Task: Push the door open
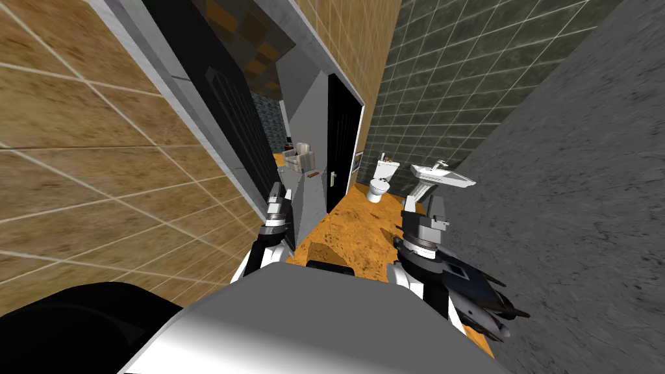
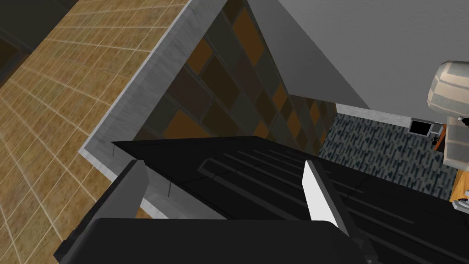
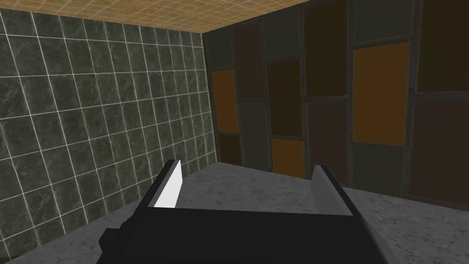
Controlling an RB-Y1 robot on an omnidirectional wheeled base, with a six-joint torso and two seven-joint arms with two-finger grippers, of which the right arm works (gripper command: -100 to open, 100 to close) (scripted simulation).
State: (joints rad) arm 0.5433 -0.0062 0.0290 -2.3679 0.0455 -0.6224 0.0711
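Door point(image 1: 224, 104): black, panelled, set in grey frame point(image 1: 185, 107) at left tiled wall. Left gripper point(image 2: 223, 165): close before door face, fingers apart, empty. Right gripper point(image 3: 247, 165): fingers apart, empty, over orange floor point(image 1: 363, 221); toilet point(image 1: 380, 182) and sink point(image 1: 441, 175) beyond.

Lit flatly in the head view; bent hard by the wide lens and rolled, with tiled walls point(image 1: 97, 162) splaying to the corners. Dimmer in both wrist views, darkest at the black door point(image 2: 275, 183) in the left one, readable by faint panel lines alone. Lit from one side at the fingers point(image 2: 316, 195): bright white on one, dull grey on its partner, same in the right wrist view. Shadow patch on the orange floor point(image 1: 363, 221).
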